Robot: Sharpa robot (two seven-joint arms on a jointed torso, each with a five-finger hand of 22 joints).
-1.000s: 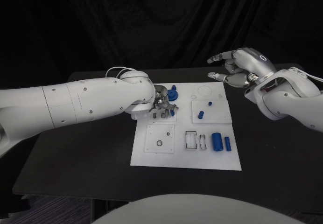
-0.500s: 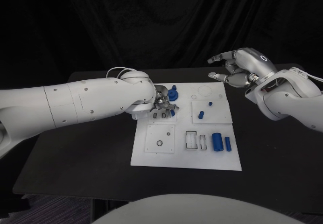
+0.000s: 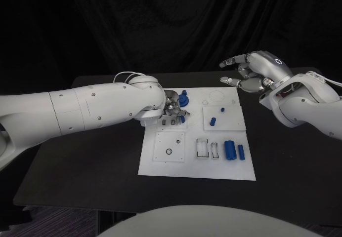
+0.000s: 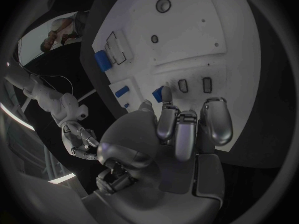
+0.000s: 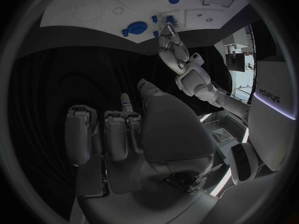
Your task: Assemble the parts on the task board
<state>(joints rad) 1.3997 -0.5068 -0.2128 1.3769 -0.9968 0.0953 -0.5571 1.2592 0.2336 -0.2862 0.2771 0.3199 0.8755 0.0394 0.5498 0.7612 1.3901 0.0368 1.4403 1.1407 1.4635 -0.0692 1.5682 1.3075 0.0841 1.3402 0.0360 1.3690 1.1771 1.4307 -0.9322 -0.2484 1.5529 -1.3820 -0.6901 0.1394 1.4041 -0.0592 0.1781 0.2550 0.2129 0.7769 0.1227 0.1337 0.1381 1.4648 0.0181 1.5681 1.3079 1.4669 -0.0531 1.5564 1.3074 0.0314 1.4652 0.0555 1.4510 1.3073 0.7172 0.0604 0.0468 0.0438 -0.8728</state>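
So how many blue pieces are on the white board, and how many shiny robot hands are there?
Blue pieces: 8 (the toothed one and the knob by it count as one; I cannot tell whether they are apart)
White task board: 1
Silver hands: 2, the left hand and the right hand
Total: 11
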